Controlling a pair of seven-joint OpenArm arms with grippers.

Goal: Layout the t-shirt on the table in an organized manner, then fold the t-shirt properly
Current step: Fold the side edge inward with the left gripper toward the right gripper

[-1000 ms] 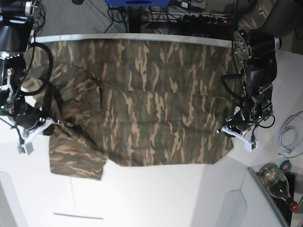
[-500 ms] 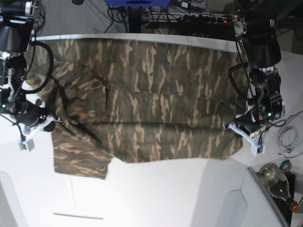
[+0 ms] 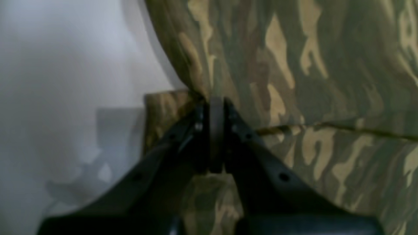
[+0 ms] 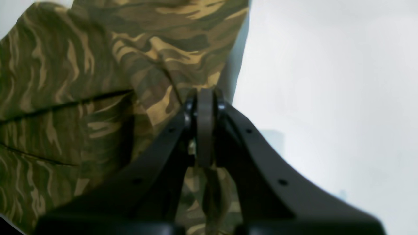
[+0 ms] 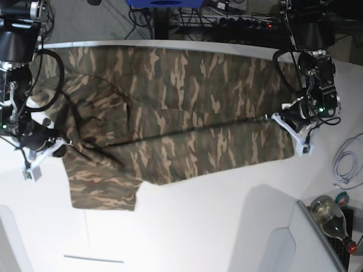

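Broadly, the soft camouflage-print t-shirt (image 5: 170, 119) of olive, brown and tan lies spread across the far half of the wide white desk (image 5: 204, 226), its top edge along the desk's far rim and one sleeve flopped toward the near side. The laying-out looks nearly done, though creases remain near that sleeve; no fold has been made. The left pincer (image 5: 282, 119) is closed tight on the shirt's edge, and the right pincer (image 5: 57, 146) is likewise clamped on cloth by the sleeve. Bare white desk lies open on the near side, while a green glass bottle (image 5: 332, 214) and grey cable (image 5: 347, 164) crowd the left arm's outer side.
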